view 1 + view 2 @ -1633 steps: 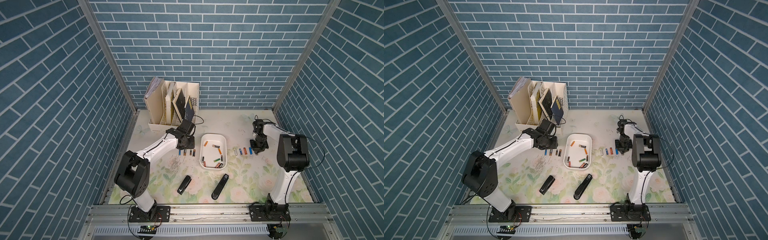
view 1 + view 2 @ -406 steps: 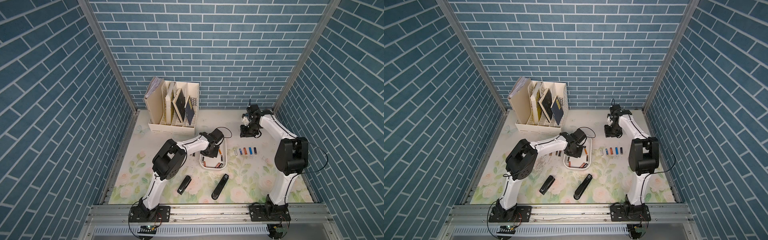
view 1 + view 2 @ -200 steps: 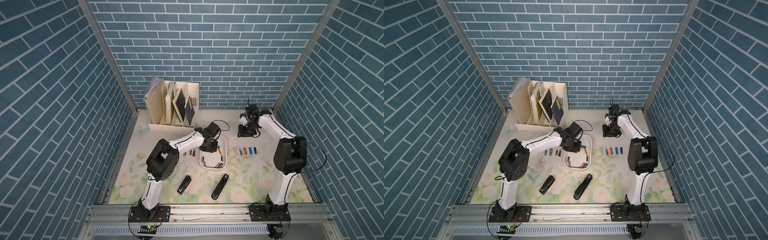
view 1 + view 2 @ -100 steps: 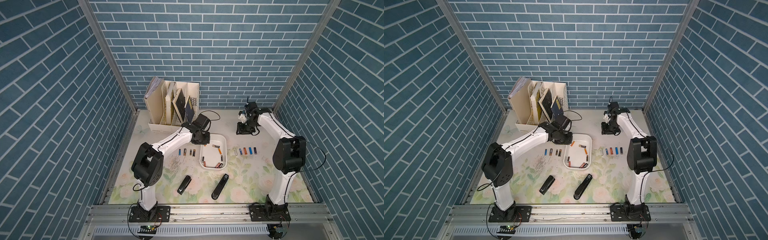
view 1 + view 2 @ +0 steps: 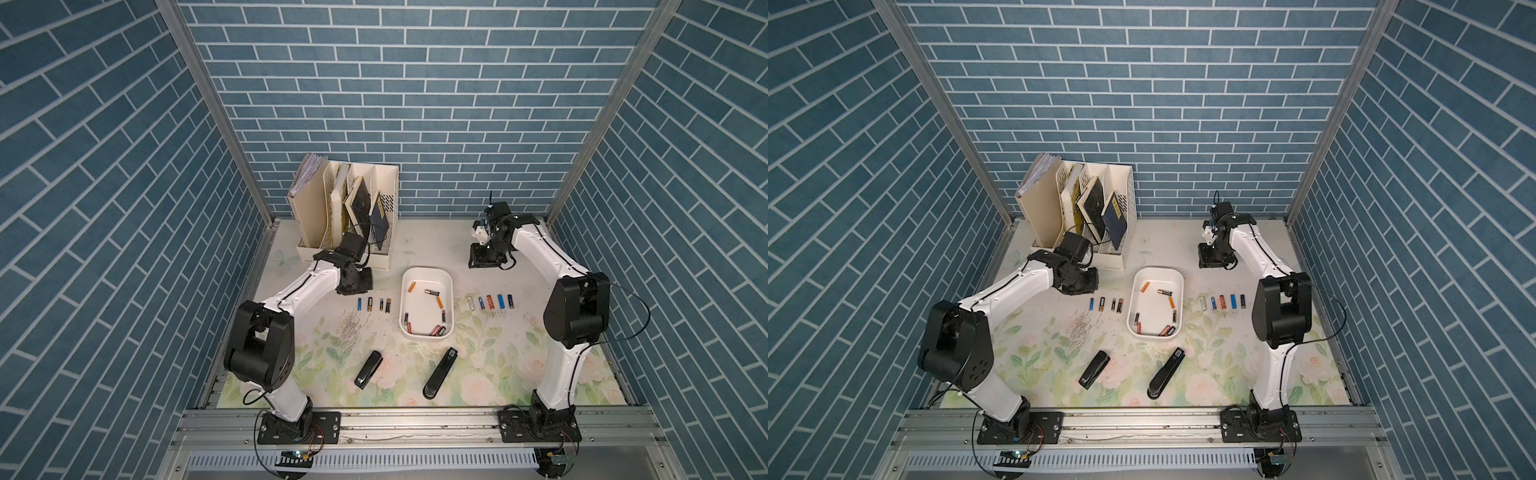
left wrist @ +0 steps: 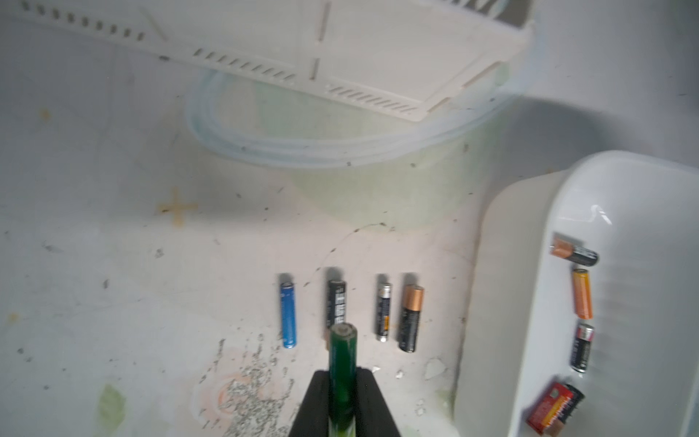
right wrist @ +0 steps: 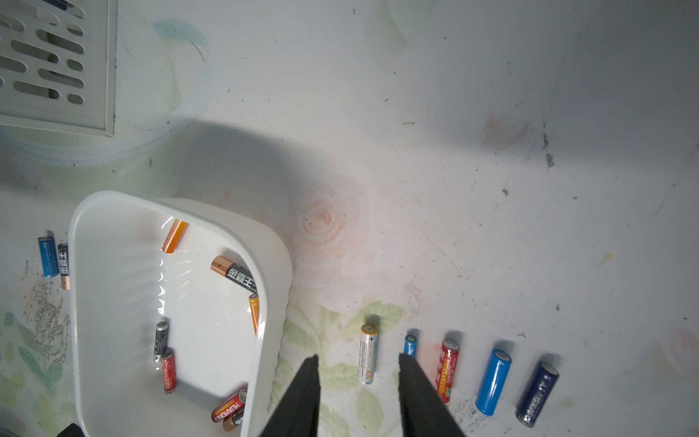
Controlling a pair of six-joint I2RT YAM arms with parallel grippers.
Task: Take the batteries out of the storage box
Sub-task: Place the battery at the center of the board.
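Note:
The white storage box (image 5: 427, 270) (image 5: 1160, 270) lies mid-table with several batteries (image 5: 432, 292) inside. More batteries lie in a row left of it (image 5: 370, 304) (image 6: 410, 318) and in a row right of it (image 5: 490, 301) (image 7: 493, 382). My left gripper (image 5: 355, 283) (image 6: 343, 372) hangs left of the box by the organiser, shut on a green battery (image 6: 342, 348) that juts out above the left row. My right gripper (image 5: 484, 259) (image 7: 358, 357) hovers behind the right row, open, with nothing between its fingers.
A cream file organiser (image 5: 349, 212) with books stands at the back left. Two black staplers (image 5: 368, 369) (image 5: 440, 372) lie toward the front. A patch of grey specks and worn marks is left of the box.
My left arm has moved a little to the left, with the green battery in its jaws. The right arm has risen and moved back from the right row.

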